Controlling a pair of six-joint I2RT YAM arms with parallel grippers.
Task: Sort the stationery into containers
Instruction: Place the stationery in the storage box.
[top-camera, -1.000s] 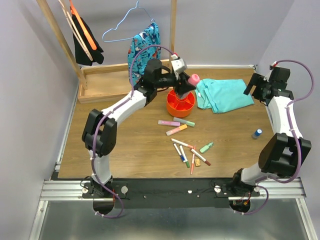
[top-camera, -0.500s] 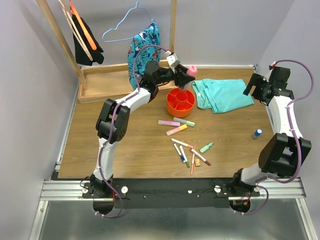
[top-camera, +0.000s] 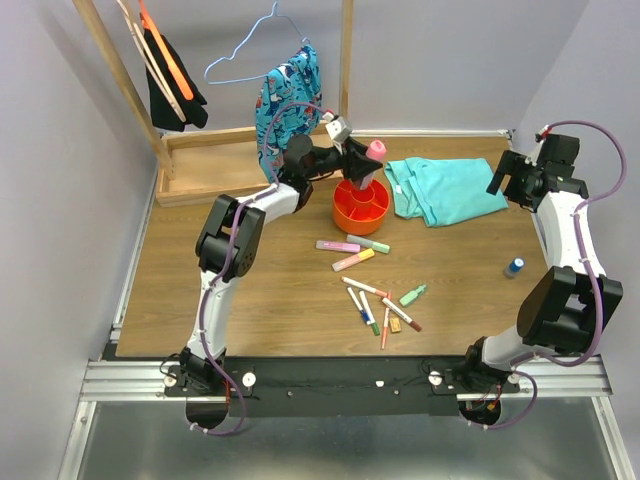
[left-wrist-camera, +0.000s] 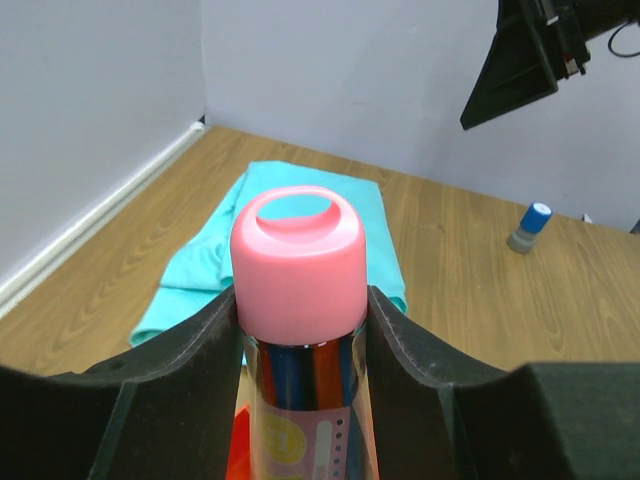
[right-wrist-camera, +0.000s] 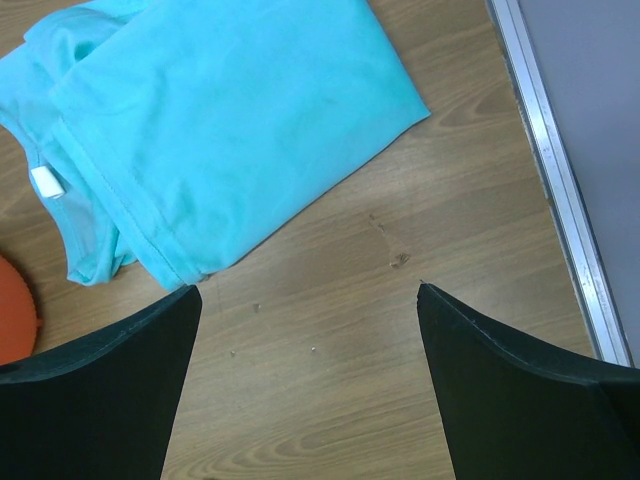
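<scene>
My left gripper (top-camera: 364, 165) is shut on the pink-capped bottle (top-camera: 375, 152), held upright over the far side of the round orange-red bowl (top-camera: 361, 208). In the left wrist view the bottle (left-wrist-camera: 298, 300) stands between my two black fingers (left-wrist-camera: 190, 370), its lower end just above the bowl's orange. Pink, green and yellow highlighters (top-camera: 338, 246) and several thin pens (top-camera: 371, 308) lie on the table in front of the bowl. My right gripper (top-camera: 505, 172) is open and empty above the table's far right; its wrist view shows bare wood between the fingers (right-wrist-camera: 100, 370).
A folded teal shirt (top-camera: 445, 189) lies right of the bowl, also in the right wrist view (right-wrist-camera: 220, 110). A small blue-capped bottle (top-camera: 513, 267) stands at the right. A wooden rack base (top-camera: 205, 170) with hanging clothes is at the back left.
My left gripper has shifted left and down with the bottle, turning it upright over the bowl. The right arm has not moved.
</scene>
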